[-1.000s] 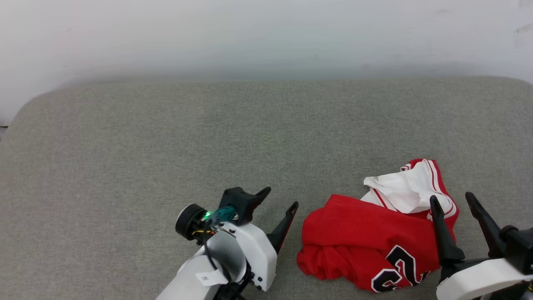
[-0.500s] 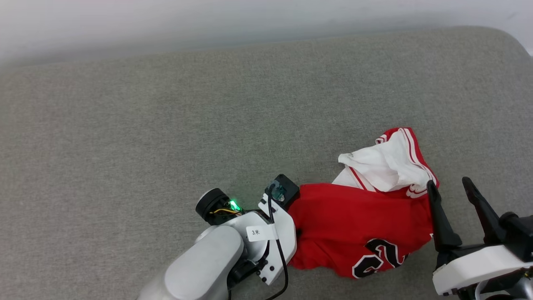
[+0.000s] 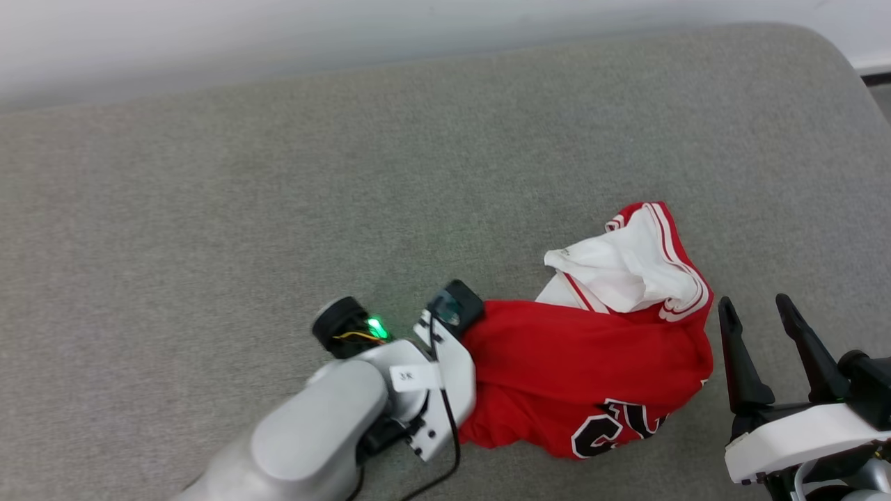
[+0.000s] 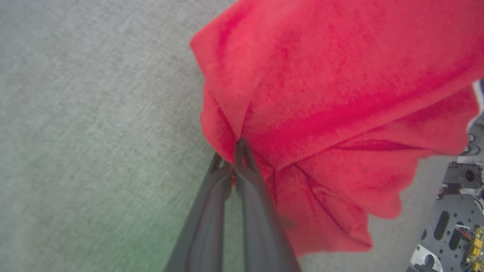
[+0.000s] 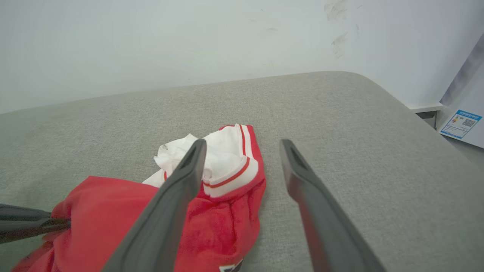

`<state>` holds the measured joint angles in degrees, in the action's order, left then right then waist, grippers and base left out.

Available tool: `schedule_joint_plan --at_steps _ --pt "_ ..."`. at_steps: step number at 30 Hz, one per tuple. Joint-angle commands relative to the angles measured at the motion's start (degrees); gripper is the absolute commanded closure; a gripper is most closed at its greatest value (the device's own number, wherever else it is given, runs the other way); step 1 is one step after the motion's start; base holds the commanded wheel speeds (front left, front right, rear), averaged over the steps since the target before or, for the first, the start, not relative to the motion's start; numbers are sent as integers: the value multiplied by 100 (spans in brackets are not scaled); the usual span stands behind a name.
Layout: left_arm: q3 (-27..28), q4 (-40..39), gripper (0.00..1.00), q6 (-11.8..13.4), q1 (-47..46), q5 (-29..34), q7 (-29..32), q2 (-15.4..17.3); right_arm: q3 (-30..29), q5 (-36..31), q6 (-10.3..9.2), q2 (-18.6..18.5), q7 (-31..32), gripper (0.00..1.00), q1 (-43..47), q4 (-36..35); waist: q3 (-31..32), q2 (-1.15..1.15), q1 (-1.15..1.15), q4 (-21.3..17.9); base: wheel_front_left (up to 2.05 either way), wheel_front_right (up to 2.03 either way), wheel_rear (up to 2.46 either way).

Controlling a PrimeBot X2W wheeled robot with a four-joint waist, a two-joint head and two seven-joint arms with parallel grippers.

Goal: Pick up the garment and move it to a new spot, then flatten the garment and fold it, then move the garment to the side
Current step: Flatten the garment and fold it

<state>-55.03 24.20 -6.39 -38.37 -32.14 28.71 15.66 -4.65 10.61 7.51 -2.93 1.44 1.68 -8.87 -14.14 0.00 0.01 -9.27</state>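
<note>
The garment (image 3: 585,362), a red jersey with a white red-striped sleeve (image 3: 630,268) and black-and-white lettering (image 3: 612,428), lies crumpled on the grey cushion at the lower right. My left gripper (image 4: 232,151) is shut on a fold at the garment's (image 4: 321,94) left edge, with the red cloth puckered around its tips. In the head view the left wrist (image 3: 431,376) covers those fingers. My right gripper (image 3: 753,303) stands open just right of the garment, touching nothing. In the right wrist view its open fingers (image 5: 181,189) frame the sleeve (image 5: 227,158).
A wide grey padded surface (image 3: 278,195) stretches left and back to a white wall (image 5: 189,37). Its rounded right edge (image 5: 408,113) drops off near a white panel carrying a blue label (image 5: 461,122).
The head camera has tilted and shifted. My left gripper went from open beside the garment to shut on its left edge, and the cloth has bunched a little. The right gripper stays open.
</note>
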Motion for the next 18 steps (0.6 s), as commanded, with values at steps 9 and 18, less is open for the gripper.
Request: schedule_joint_plan --at_steps 9,18 --pt "882 -479 100 918 459 -159 -928 669 -82 -41 -4 8 37 0 80 67 607 0 -1 467 0 0 0" --pt "1843 -1141 100 1920 1866 -879 -1224 1444 -147 -36 -4 7 100 0 266 92 943 0 -1 862 0 0 0"
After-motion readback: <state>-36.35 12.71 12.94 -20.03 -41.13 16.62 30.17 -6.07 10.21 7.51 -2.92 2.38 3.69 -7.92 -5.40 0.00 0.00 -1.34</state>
